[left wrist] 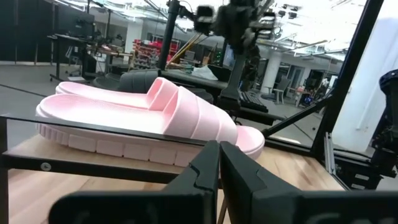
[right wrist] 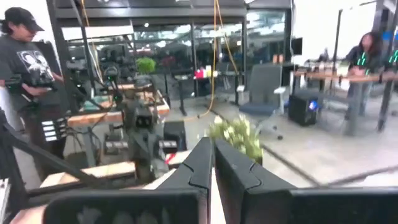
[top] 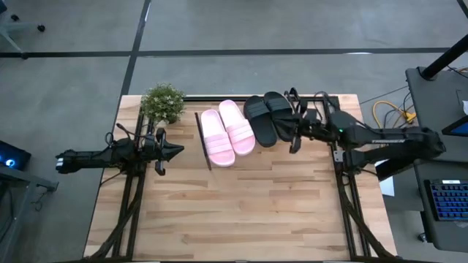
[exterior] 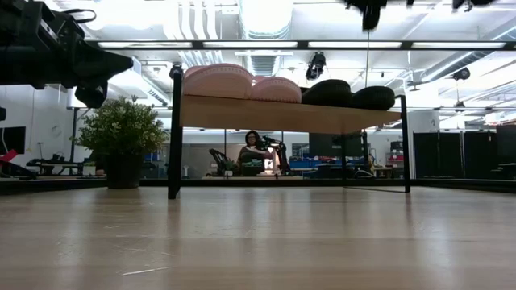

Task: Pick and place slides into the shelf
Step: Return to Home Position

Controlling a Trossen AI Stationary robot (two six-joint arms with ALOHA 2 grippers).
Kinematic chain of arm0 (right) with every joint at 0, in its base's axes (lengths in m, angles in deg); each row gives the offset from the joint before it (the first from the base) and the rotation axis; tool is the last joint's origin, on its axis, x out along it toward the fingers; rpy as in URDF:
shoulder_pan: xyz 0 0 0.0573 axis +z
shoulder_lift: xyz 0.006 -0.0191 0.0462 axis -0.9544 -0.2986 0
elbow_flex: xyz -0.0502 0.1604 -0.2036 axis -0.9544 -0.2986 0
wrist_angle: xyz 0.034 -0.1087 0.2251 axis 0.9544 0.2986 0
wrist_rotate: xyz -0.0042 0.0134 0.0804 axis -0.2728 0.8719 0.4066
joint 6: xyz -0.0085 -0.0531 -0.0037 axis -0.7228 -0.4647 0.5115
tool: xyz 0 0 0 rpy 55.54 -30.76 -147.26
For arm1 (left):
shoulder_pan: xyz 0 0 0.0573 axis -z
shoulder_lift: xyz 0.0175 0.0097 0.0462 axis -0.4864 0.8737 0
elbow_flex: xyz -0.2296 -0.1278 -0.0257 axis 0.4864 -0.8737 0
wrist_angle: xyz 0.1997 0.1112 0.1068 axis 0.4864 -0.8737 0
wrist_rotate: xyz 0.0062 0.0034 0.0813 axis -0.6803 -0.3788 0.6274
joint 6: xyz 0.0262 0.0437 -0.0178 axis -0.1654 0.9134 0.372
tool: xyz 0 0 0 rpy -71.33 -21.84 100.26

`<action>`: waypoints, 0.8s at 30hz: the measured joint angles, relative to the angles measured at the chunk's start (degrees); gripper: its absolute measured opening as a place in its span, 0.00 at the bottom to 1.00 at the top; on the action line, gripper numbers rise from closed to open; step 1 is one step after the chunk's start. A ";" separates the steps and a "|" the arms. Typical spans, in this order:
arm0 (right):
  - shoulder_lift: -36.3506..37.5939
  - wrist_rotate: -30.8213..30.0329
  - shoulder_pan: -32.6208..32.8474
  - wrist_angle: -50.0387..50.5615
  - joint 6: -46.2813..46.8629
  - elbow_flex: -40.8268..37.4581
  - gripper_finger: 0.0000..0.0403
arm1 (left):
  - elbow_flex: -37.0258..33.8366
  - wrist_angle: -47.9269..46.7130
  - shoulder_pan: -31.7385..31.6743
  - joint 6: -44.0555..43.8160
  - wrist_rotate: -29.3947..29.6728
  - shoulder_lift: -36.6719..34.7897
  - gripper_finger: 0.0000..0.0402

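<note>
Two pale pink slides (top: 227, 132) and two black slides (top: 268, 117) lie side by side, soles down, on the shelf (exterior: 282, 114), a slanted wood board on a black rod frame at the table's far middle. The left wrist view shows the pink slides (left wrist: 149, 115) close ahead. My left gripper (top: 175, 150) is shut and empty, level, left of the shelf. My right gripper (top: 294, 139) is shut and empty, raised over the shelf's right end beside the black slides.
A small potted plant (top: 162, 103) stands at the table's far left, just behind my left gripper. The wooden tabletop (top: 241, 212) stretches bare toward the near edge. People stand and sit in the room beyond the table.
</note>
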 joint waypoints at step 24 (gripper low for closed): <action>25.32 -8.60 15.49 7.24 0.45 -18.38 0.02 | -0.11 -0.01 0.00 0.25 1.69 0.24 0.00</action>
